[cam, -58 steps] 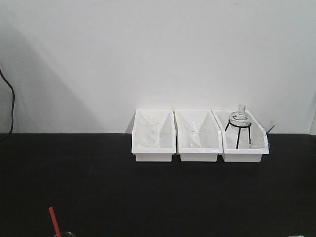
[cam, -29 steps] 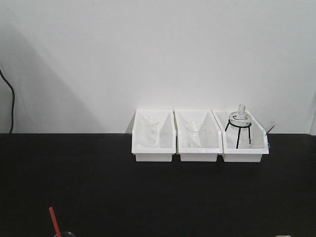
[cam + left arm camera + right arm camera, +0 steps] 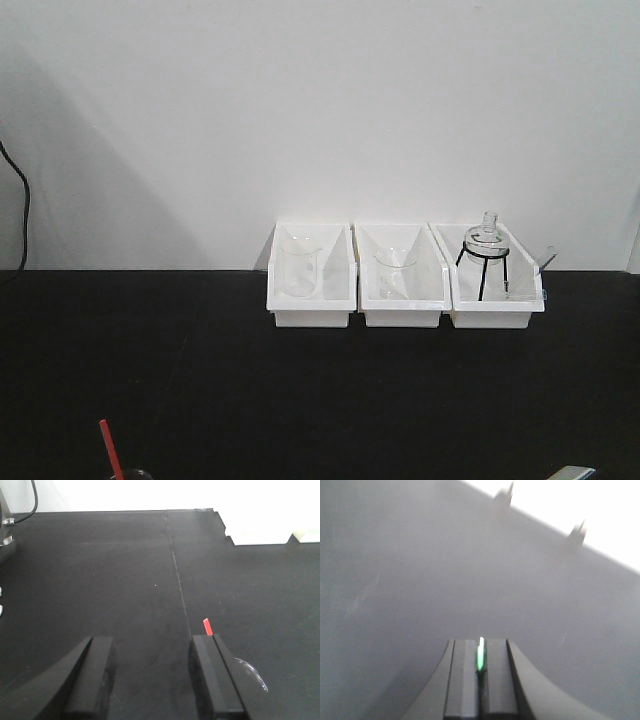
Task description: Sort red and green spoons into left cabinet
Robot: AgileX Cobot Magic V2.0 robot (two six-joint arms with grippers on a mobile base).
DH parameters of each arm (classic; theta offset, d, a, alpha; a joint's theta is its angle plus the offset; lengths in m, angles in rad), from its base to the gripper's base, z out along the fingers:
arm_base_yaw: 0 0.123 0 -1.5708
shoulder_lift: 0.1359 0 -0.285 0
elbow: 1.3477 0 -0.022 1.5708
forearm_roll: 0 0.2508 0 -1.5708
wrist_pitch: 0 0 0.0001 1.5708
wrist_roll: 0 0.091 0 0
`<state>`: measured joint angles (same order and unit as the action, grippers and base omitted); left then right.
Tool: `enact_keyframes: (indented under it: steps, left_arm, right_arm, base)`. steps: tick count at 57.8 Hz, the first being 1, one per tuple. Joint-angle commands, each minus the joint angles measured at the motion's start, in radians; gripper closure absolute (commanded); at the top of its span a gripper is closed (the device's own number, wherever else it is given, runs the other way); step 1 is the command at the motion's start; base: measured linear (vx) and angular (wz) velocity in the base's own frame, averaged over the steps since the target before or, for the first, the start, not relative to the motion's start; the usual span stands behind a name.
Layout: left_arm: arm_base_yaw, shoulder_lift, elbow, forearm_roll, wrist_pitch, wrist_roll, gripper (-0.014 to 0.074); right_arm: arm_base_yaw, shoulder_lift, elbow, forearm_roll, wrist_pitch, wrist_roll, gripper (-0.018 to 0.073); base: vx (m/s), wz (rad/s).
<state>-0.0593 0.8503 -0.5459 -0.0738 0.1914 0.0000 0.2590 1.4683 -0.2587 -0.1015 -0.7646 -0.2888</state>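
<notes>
Left hand [image 3: 150,640] is hovering low over the black counter [image 3: 125,580], its two dark fingers [image 3: 95,675] standing wide apart and holding nothing. The red spoon [image 3: 207,626] is showing only a short bright tip, poking up just behind the finger on the view's right side; whether it is touching that finger cannot be told. A clear glass rim [image 3: 252,672] is curving out beside the same finger.

Right hand [image 3: 480,641] is pinching the green spoon [image 3: 480,657]: fingers closed tight together, with the thin green handle sticking up out of the seam. The surface behind it is looking grey and blurred.

In the front view the red spoon's handle is leaning up at the counter's near left edge. Three white bins [image 3: 310,312] are sitting in a row against the wall, each carrying clear glassware.
</notes>
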Motion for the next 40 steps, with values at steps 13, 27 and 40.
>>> enact_keyframes:
  steps: [13,27,40]
  left_arm:
    - [0.000,0.000,-0.038,-0.151,-0.072,-0.107,0.0119]
    - [0.000,0.108,-0.038,-0.446,-0.015,-0.176,0.0119]
    - [0.000,0.317,-0.093,-0.572,-0.054,0.000,0.0120]
  right_arm:
    - [-0.003,-0.235,-0.065,0.027,-0.043,0.044,0.0558]
    - [-0.003,-0.445,-0.140,0.027,0.254,0.103,0.0557]
    - [-0.003,-0.519,-0.175,0.025,0.426,0.103,0.0557]
  base:
    - [0.00,0.00]
    - [0.00,0.00]
    - [0.00,0.00]
